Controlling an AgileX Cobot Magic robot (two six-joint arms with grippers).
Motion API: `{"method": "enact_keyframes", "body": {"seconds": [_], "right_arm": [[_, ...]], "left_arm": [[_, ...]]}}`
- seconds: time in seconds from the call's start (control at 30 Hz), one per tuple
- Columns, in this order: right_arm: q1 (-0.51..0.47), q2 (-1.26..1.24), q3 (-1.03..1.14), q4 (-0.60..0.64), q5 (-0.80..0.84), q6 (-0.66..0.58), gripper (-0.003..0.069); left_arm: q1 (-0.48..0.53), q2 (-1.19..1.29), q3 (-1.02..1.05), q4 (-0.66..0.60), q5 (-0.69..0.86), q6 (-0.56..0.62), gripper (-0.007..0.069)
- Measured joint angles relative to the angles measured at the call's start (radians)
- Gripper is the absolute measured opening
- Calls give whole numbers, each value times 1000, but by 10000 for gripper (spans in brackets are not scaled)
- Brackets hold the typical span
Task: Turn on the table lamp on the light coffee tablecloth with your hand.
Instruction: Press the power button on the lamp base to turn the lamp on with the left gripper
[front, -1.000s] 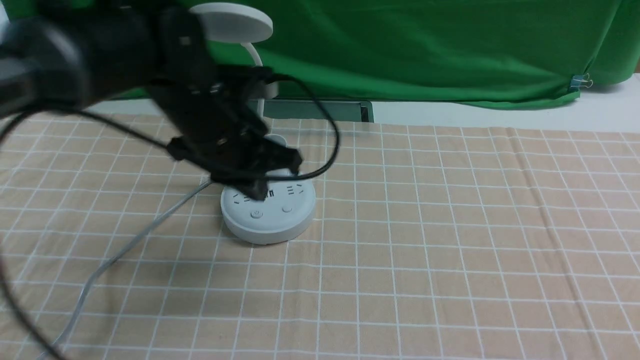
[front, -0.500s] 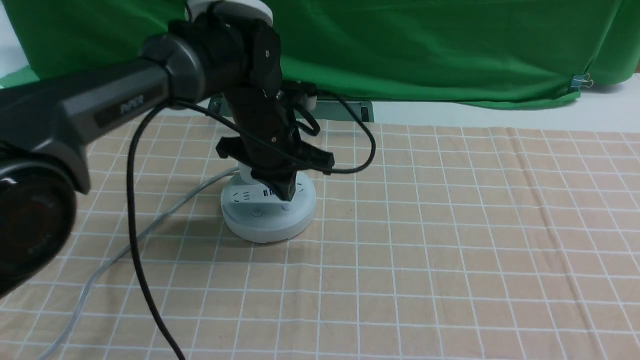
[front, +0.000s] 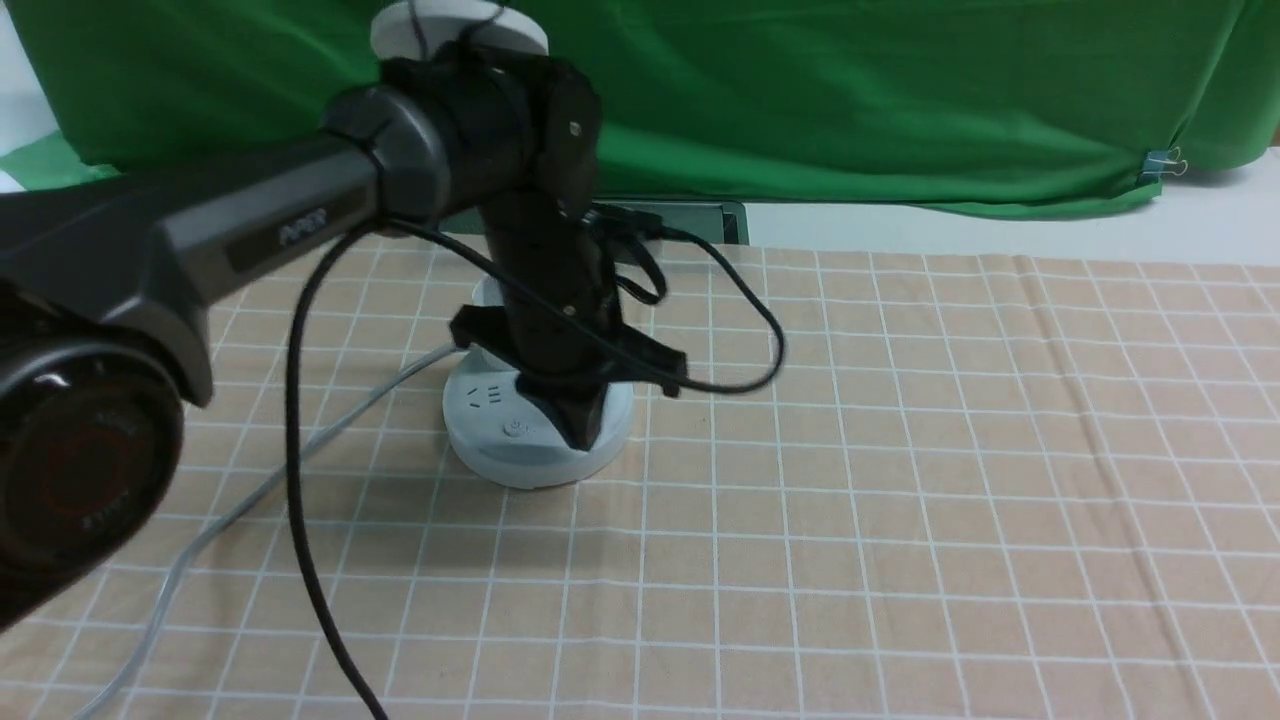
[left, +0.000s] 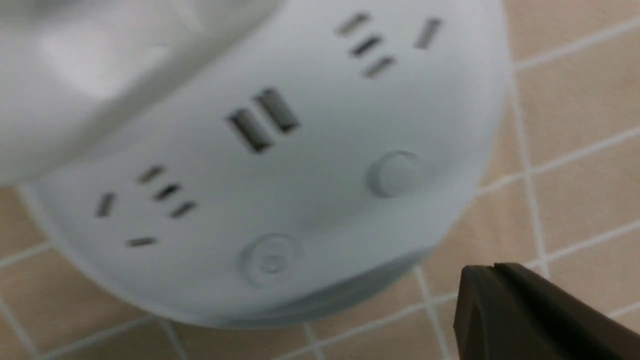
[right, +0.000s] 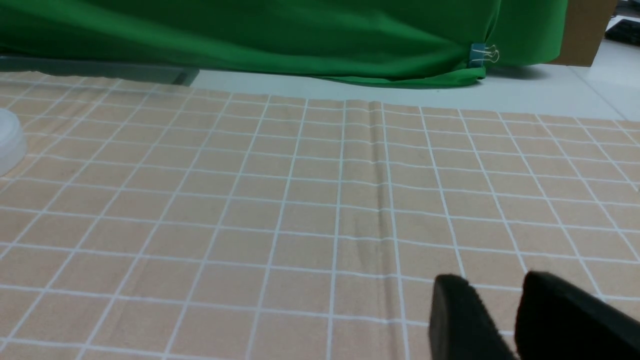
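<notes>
Green draped backdrop cloth (front: 850, 100), pinned at its far corner by a small blue binder clip (front: 1160, 165), hangs behind a white surface (front: 1100, 235) spread with the light coffee tablecloth (front: 900, 450), tan and gridded in thin white lines. On the cloth's left half stands the white table lamp (front: 500, 455), its flat round disc head (front: 400, 35) showing above the thick black left arm (front: 200, 240) and its pale cord (front: 250, 495) trailing toward the near left corner. The left pincer (front: 583, 440) points almost straight down at the right front of the lamp's round socketed base (left: 300, 150), clenched to a single point and grasping nothing; only a thin seam shows between its tips in the wrist view (left: 495, 280). Everything turns on this: the ringed button with a power symbol (left: 270, 260) lies just to the left of the tip, while the plain round button (left: 395, 172) is nearer it, and is hidden behind the pincer from the front. Whether the tip touches the base I cannot tell. Being round, the base offers no long axis to line up with. I judge the left arm the only one placed to press, since the right pincer (right: 497, 285) hangs released over bare cloth, well apart from the lamp. "PiPER" (front: 303, 228) reads along the left arm; the power symbol is the lamp's only mark I can make out, and lettering on the big joint housing (front: 90, 480) is too small to read.
</notes>
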Motion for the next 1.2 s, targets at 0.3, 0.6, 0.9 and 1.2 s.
{"method": "enact_keyframes", "body": {"seconds": [0.3, 0.6, 0.9, 1.2], "right_arm": [[0, 0, 0, 0, 0, 0, 241], [0, 0, 0, 0, 0, 0, 241], [0, 0, 0, 0, 0, 0, 241], [0, 0, 0, 0, 0, 0, 241]], "left_arm": [[-56, -13, 144, 81, -220, -75, 41], [-56, -89, 244, 106, -354, -127, 83], [-56, -158, 250, 237, -410, -202, 11], [-56, -149, 344, 254, -527, -257, -1]]}}
